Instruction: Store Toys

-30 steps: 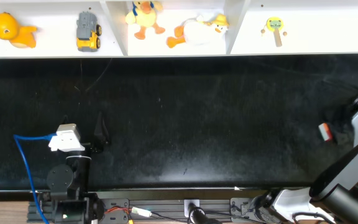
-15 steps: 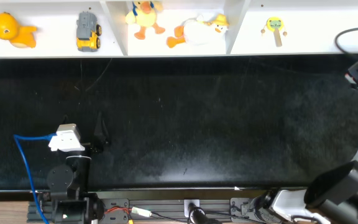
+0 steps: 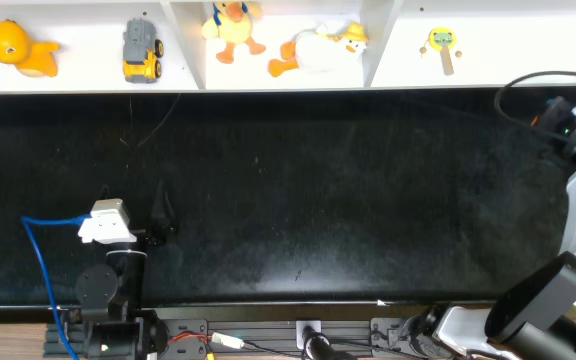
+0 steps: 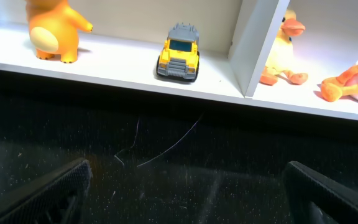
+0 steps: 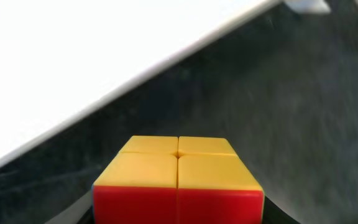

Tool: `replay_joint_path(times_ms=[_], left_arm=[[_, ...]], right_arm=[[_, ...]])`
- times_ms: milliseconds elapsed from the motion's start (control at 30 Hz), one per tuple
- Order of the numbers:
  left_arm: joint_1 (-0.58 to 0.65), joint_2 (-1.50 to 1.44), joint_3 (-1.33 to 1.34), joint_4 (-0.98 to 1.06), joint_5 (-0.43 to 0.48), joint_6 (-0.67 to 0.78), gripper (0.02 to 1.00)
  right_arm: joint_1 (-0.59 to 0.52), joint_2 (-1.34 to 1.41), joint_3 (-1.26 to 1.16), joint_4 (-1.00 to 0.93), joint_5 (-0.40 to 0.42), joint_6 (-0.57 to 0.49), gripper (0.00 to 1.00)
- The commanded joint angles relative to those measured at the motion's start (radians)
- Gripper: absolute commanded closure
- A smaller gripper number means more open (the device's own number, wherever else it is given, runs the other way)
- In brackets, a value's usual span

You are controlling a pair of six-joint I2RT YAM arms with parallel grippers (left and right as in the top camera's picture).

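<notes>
Right wrist view: right end effector (image 5: 178, 214) clamps cube (image 5: 178, 180).

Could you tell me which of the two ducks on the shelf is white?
The white plush duck, just right of the yellow plush duck in the top view; the orange toy is far left.
</notes>
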Motion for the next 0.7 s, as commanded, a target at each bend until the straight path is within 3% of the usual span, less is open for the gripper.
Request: replay_joint_path(times_ms=[33,167,267,367,567,700], left_arm=[[0.009,-0.011,-0.005,0.001,0.01,-0.007,0.02],[0.009,-0.011,-0.005,0.001,0.01,-0.007,0.02],[0.009,-0.011,-0.005,0.001,0.009,-0.007,0.02],[0.009,-0.011,-0.005,0.001,0.009,-0.007,0.02],[0.01,-0.011,-0.005,0.001,0.009,-0.007,0.023],[0.009,-0.011,-0.005,0.001,0.009,-0.007,0.02]], right_arm=[[0.057,-0.06,-0.03,0.119,0.047,-0.09,0.952],[0.063,-0.059,-0.176,0.41,-0.004,-0.131,0.954],[0.051,-0.057,-0.241,0.584,-0.134,-0.17,0.954],[0.051,-0.032,-0.258,0.718,-0.203,-0.214,0.954],[0.053,0.122,-0.251,1.035,-0.327,-0.209,0.954],[0.054,0.225,-0.215,1.149,-0.403,-0.204,0.954]])
